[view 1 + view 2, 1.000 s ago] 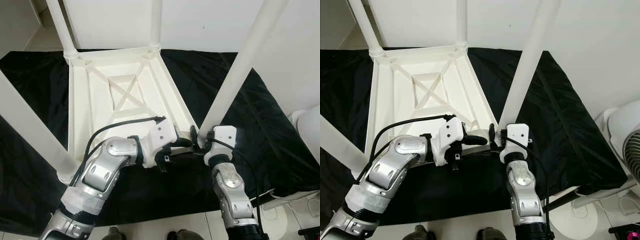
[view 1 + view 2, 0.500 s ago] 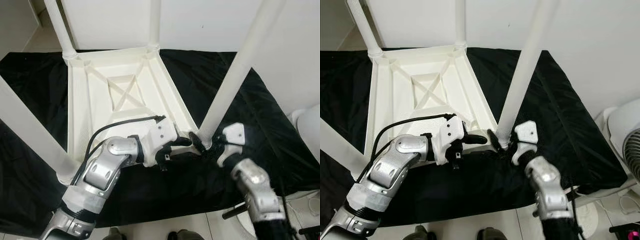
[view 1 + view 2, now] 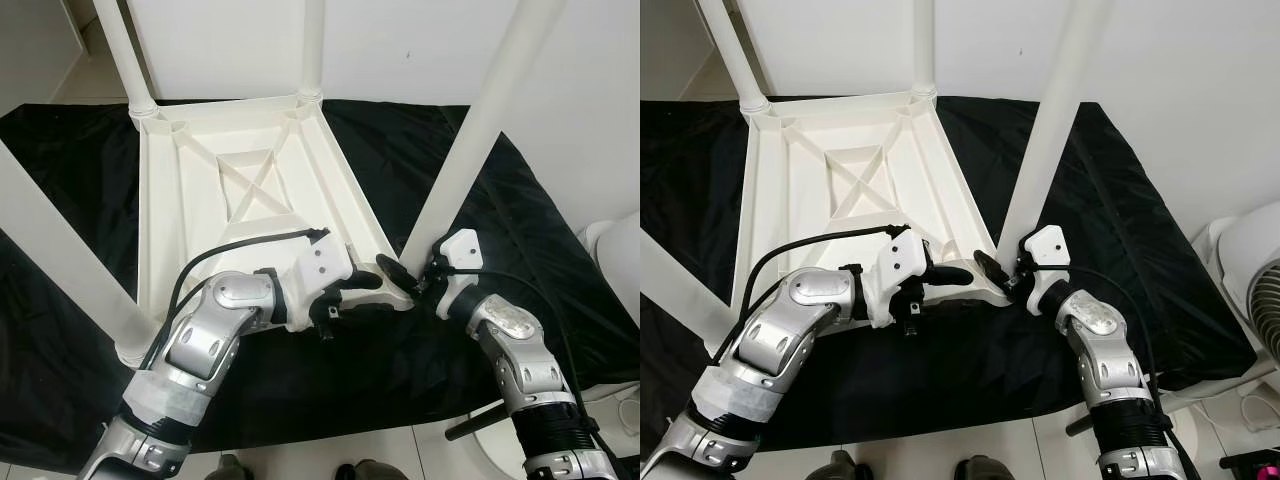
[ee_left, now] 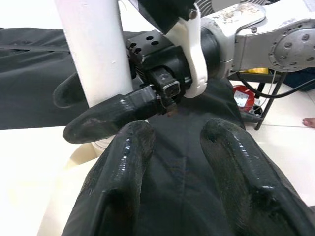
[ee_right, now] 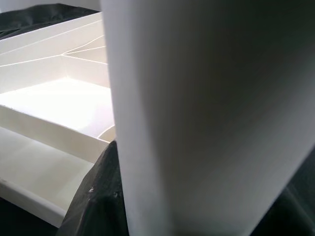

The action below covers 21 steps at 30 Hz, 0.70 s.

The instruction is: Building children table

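Lying upside down on a black cloth (image 3: 520, 250), the white plastic children's table (image 3: 230, 190) has its ribbed underside facing up, an X-shaped brace at centre. Legs stand up from the corners: two at the far corners, one at the near left (image 3: 60, 265), and one at the near right corner, the near-right leg (image 3: 470, 150), which rises tilted toward the right.

Right gripper (image 3: 408, 283): at the base of the near-right leg, just where the leg meets the table's corner socket. The left wrist view shows one black finger (image 4: 110, 120) lying against the front of the leg and another (image 4: 69, 91) on its far side, so the fingers are clasped about the leg. The right wrist view is mostly the leg (image 5: 206, 118) very close up, with a finger (image 5: 101, 196) touching its side and the table's underside (image 5: 54, 103) behind.

Left gripper (image 3: 362, 284): held level just left of that same corner, over the near edge of the table and pointing right, toward the right gripper. Its two fingers (image 4: 123, 196) lie side by side with a narrow gap, holding nothing; the tips are near the leg but apart from it.

Beyond the cloth: white wall, pale floor tiles, and a white fan (image 3: 1255, 290) at the right edge.
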Tool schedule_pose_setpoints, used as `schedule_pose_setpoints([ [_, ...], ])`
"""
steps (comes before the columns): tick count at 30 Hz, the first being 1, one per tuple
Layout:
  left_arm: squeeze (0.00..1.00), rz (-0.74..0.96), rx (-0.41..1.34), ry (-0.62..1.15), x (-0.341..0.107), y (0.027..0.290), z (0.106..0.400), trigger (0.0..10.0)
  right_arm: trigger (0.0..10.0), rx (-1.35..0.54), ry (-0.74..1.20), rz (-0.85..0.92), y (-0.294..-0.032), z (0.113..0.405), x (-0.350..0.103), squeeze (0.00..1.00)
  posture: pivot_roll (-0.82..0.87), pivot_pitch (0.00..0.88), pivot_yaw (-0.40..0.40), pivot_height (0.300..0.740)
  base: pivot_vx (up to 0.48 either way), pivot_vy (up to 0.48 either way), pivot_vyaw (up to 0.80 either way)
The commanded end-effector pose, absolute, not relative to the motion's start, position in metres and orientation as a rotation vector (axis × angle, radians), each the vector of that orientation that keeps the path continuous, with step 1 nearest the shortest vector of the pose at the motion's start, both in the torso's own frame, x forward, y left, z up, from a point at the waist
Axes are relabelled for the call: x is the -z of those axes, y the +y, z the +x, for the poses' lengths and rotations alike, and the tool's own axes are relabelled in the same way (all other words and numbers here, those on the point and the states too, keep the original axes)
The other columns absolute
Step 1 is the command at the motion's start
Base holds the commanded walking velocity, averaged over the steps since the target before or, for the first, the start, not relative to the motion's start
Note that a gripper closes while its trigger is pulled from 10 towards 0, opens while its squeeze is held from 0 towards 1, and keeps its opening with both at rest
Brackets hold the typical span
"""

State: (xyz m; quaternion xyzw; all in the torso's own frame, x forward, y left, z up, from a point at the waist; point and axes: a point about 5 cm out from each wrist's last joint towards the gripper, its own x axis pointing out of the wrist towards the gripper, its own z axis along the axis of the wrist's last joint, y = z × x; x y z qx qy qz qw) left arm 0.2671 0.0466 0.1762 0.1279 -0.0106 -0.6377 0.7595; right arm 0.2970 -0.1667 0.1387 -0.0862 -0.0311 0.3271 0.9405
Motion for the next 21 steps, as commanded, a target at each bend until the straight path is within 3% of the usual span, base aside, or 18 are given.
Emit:
schedule_pose_setpoints([
  [1,0.0,0.283,1.3,-0.038,-0.177,0.048,0.27,10.0,0.0,-0.691,-0.022,-0.177,-0.167,0.295,-0.131,0.0,-0.1,0.051,-0.028,0.74,0.0,0.0,0.0],
  [6,0.0,0.28,1.305,-0.036,-0.177,0.047,0.27,10.0,0.0,-0.695,-0.024,-0.157,-0.169,0.293,-0.13,0.0,-0.11,0.052,-0.026,0.74,0.0,0.0,0.0],
  [7,0.0,0.28,1.308,-0.035,-0.176,0.046,0.269,10.0,10.0,-0.683,-0.037,-0.153,-0.169,0.292,-0.131,0.0,-0.11,0.052,-0.026,0.74,0.0,0.0,0.0],
  [15,0.0,0.283,1.322,-0.021,-0.172,0.045,0.267,10.0,10.0,-0.571,-0.066,-0.137,-0.167,0.288,-0.132,0.0,-0.12,0.055,-0.025,0.74,0.0,0.0,0.0],
  [16,0.0,0.315,1.317,-0.005,-0.167,0.046,0.266,10.0,10.0,-0.406,-0.092,-0.088,-0.165,0.285,-0.13,0.0,-0.13,0.057,-0.03,0.74,0.0,0.0,0.0],
  [20,0.0,0.332,1.315,0.0,-0.164,0.045,0.266,10.0,10.0,-0.301,-0.105,-0.068,-0.162,0.28,-0.128,0.0,-0.13,0.059,-0.032,0.74,0.0,0.0,0.0],
  [21,0.0,0.308,1.32,-0.009,-0.165,0.042,0.264,10.0,10.0,-0.188,-0.09,-0.067,-0.156,0.274,-0.123,0.0,-0.13,0.059,-0.034,0.74,0.0,0.0,0.0],
])
